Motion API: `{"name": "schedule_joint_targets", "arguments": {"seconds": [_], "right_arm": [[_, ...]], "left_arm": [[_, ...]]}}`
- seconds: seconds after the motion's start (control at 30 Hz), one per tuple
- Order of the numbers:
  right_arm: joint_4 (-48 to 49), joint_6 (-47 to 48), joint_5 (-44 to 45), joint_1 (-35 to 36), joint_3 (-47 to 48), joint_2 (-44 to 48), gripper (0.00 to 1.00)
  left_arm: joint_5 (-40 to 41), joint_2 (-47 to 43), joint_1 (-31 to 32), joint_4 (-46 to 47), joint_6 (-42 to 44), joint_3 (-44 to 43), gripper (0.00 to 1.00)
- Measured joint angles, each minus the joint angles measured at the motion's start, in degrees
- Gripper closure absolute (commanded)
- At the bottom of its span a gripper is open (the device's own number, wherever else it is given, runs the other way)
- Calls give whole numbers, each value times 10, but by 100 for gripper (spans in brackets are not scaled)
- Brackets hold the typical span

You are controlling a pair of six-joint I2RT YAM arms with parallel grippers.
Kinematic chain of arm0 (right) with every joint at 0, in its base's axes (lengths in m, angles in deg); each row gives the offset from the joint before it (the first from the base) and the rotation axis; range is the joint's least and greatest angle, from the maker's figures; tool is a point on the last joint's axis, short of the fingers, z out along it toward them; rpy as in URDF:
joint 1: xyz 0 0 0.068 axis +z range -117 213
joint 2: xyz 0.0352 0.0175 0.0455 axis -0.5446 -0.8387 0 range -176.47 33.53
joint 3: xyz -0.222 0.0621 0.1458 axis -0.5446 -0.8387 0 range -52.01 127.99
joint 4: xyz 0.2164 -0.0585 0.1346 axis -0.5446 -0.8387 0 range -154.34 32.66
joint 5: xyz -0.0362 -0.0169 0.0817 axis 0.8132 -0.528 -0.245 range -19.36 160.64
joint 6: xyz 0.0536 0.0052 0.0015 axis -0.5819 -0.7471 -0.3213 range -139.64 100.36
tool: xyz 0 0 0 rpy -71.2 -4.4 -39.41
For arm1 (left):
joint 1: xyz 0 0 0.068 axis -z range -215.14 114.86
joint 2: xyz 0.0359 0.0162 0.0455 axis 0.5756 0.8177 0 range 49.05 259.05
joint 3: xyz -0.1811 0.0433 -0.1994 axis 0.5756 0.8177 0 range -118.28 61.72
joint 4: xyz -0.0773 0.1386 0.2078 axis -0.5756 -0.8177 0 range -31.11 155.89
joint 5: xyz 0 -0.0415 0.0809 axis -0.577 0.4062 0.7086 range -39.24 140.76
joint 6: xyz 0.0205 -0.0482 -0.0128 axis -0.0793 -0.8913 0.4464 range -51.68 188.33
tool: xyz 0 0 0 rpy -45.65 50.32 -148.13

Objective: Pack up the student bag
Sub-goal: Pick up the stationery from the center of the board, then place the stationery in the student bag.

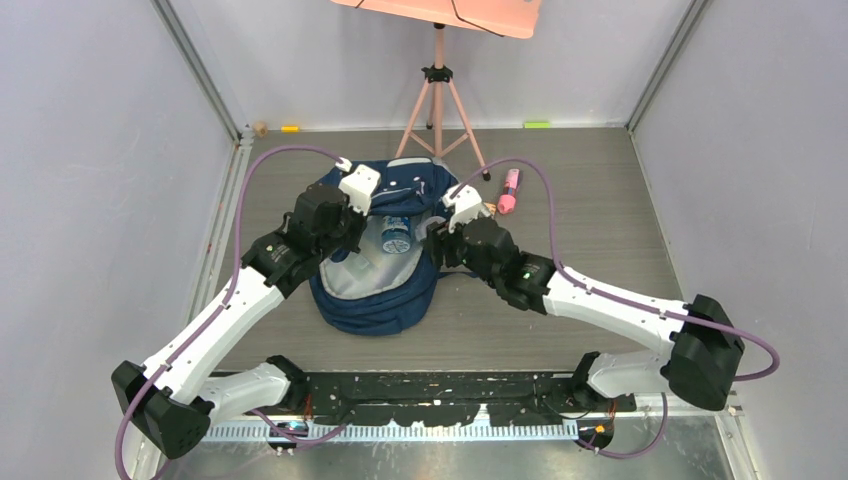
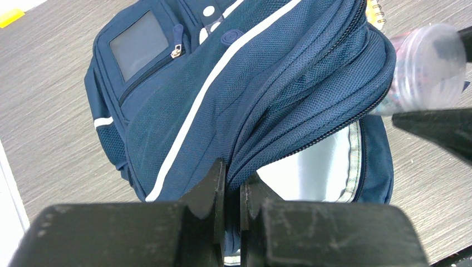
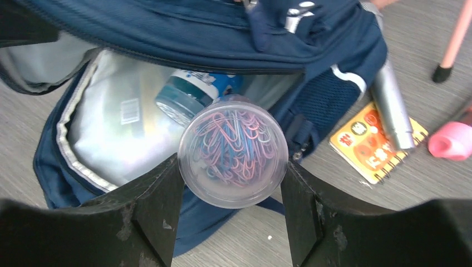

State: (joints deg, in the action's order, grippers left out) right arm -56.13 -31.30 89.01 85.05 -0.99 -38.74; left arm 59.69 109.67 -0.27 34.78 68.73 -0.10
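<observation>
1. Left gripper (image 2: 234,172): jaws nearly together, pinching the zipped rim of the student bag (image 1: 375,290) and holding the top flap lifted.
2. Right gripper (image 3: 232,164): jaws spread wide, clamped on either side of a clear round tub of pink and blue paper clips (image 3: 232,147), held at the right edge of the bag's open mouth.
3. Student bag: navy with white stripes, lying on the grey wood-grain table (image 1: 600,260) between the two arms. Its main compartment is unzipped and the grey lining (image 3: 106,133) is exposed.
4. Bluish bottle (image 3: 189,97): on its side inside the compartment, against the lining.
5. Orange spiral notebook (image 3: 370,147): on the table just beside the bag's right side. A silver cylinder (image 3: 389,105) lies across it.
6. Pink item (image 1: 510,190): near the notebook, type unclear.
7. Pink tripod (image 1: 437,100): standing behind the bag.
8. Yellow piece (image 1: 290,128) and green piece (image 1: 537,124): at the far edge, well apart.
</observation>
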Motion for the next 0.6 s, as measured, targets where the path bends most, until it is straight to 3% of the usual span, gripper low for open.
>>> {"name": "schedule_joint_targets", "arguments": {"seconds": [0.27,0.6], "right_arm": [[134,51,58,65,-16,-66,99],[271,140,197,85,-17,-189,99]], "left_arm": [[0,0,0,0,0,0,100],[0,0,0,0,0,0,100]]}}
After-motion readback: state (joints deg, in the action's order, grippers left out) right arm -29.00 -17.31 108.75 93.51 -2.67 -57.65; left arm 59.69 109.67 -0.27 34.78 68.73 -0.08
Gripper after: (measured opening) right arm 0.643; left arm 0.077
